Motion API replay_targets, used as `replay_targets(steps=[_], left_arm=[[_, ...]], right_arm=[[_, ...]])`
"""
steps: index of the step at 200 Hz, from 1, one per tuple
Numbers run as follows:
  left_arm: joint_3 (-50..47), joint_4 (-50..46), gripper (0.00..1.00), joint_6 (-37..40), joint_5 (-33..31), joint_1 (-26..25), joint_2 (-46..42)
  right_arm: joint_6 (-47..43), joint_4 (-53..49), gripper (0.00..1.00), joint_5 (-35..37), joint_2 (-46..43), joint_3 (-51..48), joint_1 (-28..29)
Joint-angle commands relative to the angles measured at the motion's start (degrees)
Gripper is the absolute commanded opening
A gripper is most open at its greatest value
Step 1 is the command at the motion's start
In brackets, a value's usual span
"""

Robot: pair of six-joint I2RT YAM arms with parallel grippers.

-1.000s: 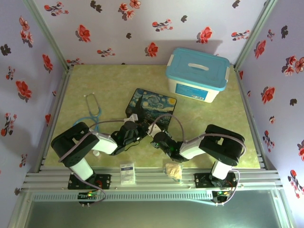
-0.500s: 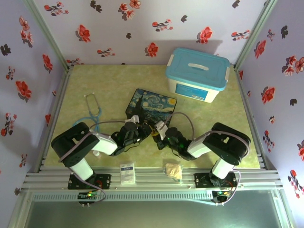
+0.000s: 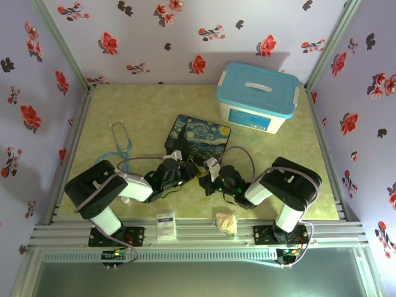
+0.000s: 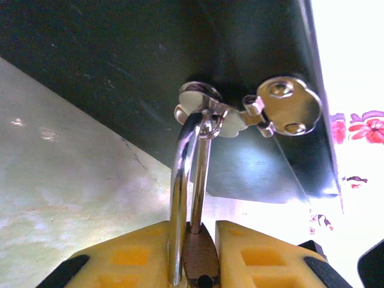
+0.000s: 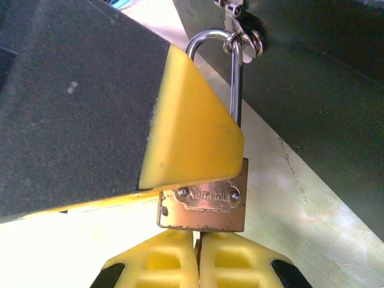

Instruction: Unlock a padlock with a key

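The brass padlock (image 5: 204, 204) hangs between my two grippers, just in front of the painted box. My left gripper (image 4: 201, 231) is shut on its body (image 4: 201, 258), with yellow fingers (image 4: 132, 258) close on both sides. One leg of the silver shackle (image 4: 183, 180) stands beside the body, next to a dark empty hole. The shackle's bend hooks through the box's metal clasp. My right gripper (image 5: 197, 252) is shut right under the padlock, with a thin sliver of the key (image 5: 196, 233) pinched between its pads. In the top view the grippers (image 3: 197, 175) meet tip to tip.
The painted box (image 3: 198, 135) lies just beyond the grippers, its dark side (image 4: 120, 60) close behind the shackle. A blue-lidded bin (image 3: 257, 96) stands at the back right. A stethoscope (image 3: 122, 141) lies at the left. A small card (image 3: 165, 226) and a crumpled scrap (image 3: 226, 221) lie near the front edge.
The right gripper has turned, staying close to the left gripper's tip. The left arm has hardly moved.
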Motion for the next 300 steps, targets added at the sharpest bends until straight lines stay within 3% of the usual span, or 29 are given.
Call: replay_targets(steps=[1, 21, 29, 37, 69, 143, 223, 300], left_arm=[[1.1, -2.5, 0.19, 1.9, -0.2, -0.5, -1.0], [1.8, -4.6, 0.11, 2.8, -0.2, -0.5, -1.1], [1.9, -5.1, 0.11, 3.0, -0.3, -0.4, -1.4], [2.0, -6.1, 0.10, 3.4, -0.4, -0.4, -1.8], [3.3, -16.4, 0.10, 7.6, -2.1, 0.4, -5.8], [8.4, -31.0, 0.13, 16.2, -2.5, 2.1, -4.9], [16.3, -45.7, 0.22, 22.8, -10.9, -1.0, -2.3], [15.1, -40.9, 0.31, 20.0, -11.0, -2.9, -0.5]], right_arm=[[1.2, 0.3, 0.05, 1.7, -1.3, 1.5, -0.6], [0.9, -1.2, 0.12, 2.2, -2.1, 1.5, -0.5], [1.0, -2.3, 0.25, 2.7, -2.8, 1.4, -0.6], [1.1, -3.8, 0.30, 3.2, -3.9, 1.3, -0.5], [4.2, -9.2, 0.38, 9.0, -10.5, -0.8, -0.6], [5.6, -16.0, 0.38, 16.0, -13.7, 1.7, -1.0], [6.0, -17.9, 0.35, 19.2, -14.1, 1.4, -1.0], [6.7, -15.7, 0.33, 18.5, -10.4, 1.4, -1.0]])
